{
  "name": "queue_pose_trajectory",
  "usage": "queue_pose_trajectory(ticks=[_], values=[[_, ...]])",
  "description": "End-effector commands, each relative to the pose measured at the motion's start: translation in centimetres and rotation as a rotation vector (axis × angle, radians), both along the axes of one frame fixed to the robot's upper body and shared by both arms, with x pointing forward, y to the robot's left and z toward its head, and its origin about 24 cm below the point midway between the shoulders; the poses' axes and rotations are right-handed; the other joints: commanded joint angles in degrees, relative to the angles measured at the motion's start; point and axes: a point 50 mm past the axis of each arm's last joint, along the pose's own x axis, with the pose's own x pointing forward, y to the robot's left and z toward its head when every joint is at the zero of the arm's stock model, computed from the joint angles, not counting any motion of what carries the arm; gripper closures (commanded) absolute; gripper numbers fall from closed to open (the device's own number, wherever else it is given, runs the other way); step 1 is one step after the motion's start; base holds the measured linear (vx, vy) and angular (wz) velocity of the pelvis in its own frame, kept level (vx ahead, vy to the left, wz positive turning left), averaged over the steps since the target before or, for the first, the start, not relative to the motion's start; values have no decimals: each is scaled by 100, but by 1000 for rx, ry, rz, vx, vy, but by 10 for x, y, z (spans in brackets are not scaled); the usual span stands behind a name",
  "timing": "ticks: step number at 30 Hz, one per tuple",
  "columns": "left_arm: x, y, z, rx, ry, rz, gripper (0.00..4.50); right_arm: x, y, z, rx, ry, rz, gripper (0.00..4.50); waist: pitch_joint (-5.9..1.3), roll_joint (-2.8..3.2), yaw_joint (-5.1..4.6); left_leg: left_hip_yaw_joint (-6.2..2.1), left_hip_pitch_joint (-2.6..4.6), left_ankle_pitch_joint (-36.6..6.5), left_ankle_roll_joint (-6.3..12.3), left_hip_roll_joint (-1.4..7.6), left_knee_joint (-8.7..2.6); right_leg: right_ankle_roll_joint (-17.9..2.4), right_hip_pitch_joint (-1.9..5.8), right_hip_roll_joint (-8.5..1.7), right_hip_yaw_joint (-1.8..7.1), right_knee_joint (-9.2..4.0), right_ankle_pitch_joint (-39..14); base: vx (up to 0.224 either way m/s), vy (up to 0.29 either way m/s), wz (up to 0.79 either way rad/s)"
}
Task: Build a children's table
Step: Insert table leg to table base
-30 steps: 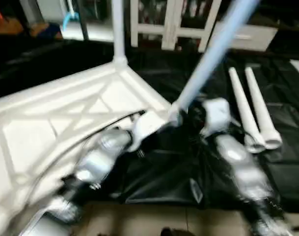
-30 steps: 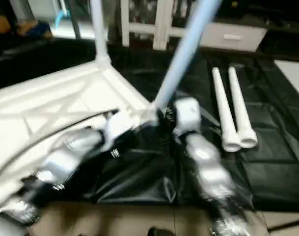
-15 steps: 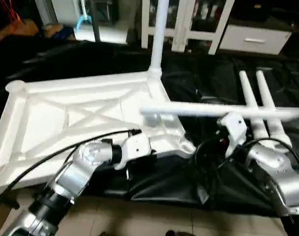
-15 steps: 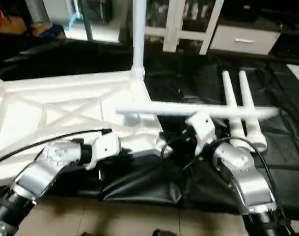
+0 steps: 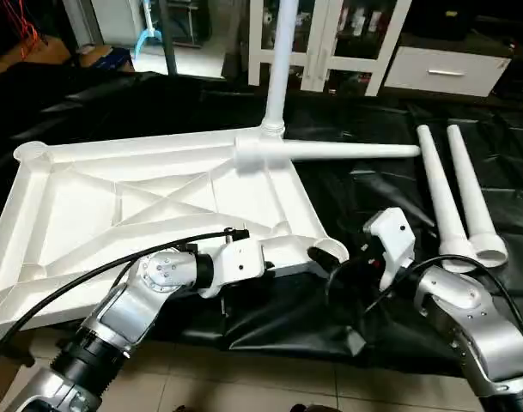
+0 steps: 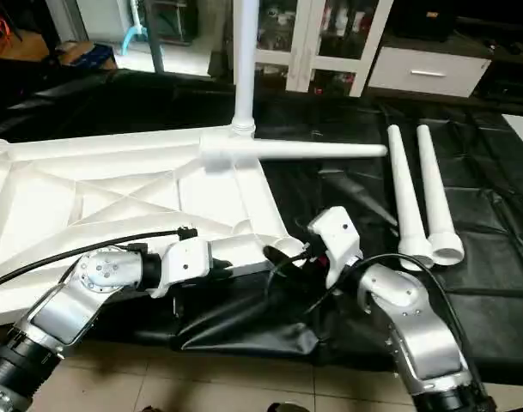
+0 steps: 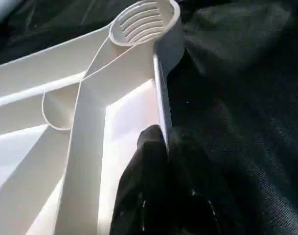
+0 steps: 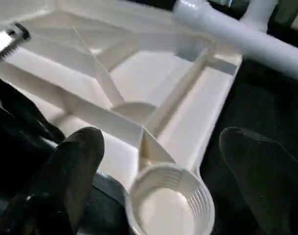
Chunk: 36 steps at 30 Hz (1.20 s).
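The children's table top point(image 5: 141, 202) lies upside down on a black sheet, its X ribs facing up. One white leg point(image 5: 278, 60) stands upright in the far right corner socket. A second leg point(image 5: 338, 152) lies loose across that corner, pointing right. Two more legs point(image 5: 454, 193) lie side by side on the sheet at the right. My left gripper point(image 7: 163, 139) is shut on the top's near rim, a little short of the near right socket point(image 7: 144, 22). My right gripper point(image 8: 161, 139) stands open around that same threaded socket point(image 8: 168, 203), with one finger point(image 8: 75, 166) on either side of it and not touching it.
A white glass-door cabinet point(image 5: 330, 43) and a white drawer unit point(image 5: 441, 69) stand behind the sheet. Tiled floor point(image 5: 244, 378) shows at the near edge. A black cable point(image 5: 115, 266) runs along my left forearm over the top.
The loose leg slanted up from the near right corner a second ago. It has swung down and now lies across the far right corner. The head view has also shifted.
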Motion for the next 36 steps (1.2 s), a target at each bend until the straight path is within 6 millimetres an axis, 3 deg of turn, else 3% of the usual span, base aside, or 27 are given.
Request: queue_pose_trajectory(ticks=[1, 3, 9, 11, 26, 27, 33, 36], values=[[-7, 2, -17, 79, 41, -29, 450, -1, -3, 3, 5, -6, -18, 27, -331, 11, 3, 49, 1, -1267, 220, 58, -350, -851, 318, -280, 188, -392, -1772, 0, 0, 0], [-6, 1, -15, 55, 27, -23, 450, -1, -4, 4, 6, -7, -24, 27, -330, 15, -4, 30, 30, -1485, 131, 57, -365, -740, 309, -280, 185, -425, -2139, 0, 0, 0], [-6, -3, -13, 25, -4, -53, 450, -2, -3, 4, 11, -12, -38, 27, -383, 18, 4, 29, -3, -1082, 186, 58, -337, -900, 348, -276, 192, -336, -1411, 0, 0, 0], [-6, -3, -14, 28, -8, -56, 450, -1, -3, 4, 10, -13, -40, 27, -395, 12, 14, 31, -7, -1039, 207, 55, -323, -919, 355, -283, 194, -325, -1394, 0, 0, 0], [-2, -2, -5, -39, -83, -59, 450, -1, 2, 6, 24, -20, -42, 27, -384, 16, 26, 25, -1, -1250, 151, 51, -319, -748, 322, -287, 197, -355, -1868, 0, 0, 0], [0, -2, -1, -68, -91, -54, 421, 0, 1, 6, 23, -23, -45, 25, -387, 22, 28, 24, -2, -1233, 150, 53, -318, -754, 321, -288, 196, -352, -1842, 0, 0, 0], [-4, 0, 14, -148, -78, -99, 368, 2, 0, 9, 25, -35, -57, 25, -408, 36, 33, 23, -12, -1064, 149, 60, -312, -943, 340, -285, 189, -288, -1367, 0, 0, 0], [-6, 2, 14, -132, -92, -119, 349, 2, 0, 10, 26, -36, -59, 25, -407, 33, 22, 31, -14, -1077, 185, 48, -304, -908, 349, -280, 191, -291, -1389, 0, 0, 0]])
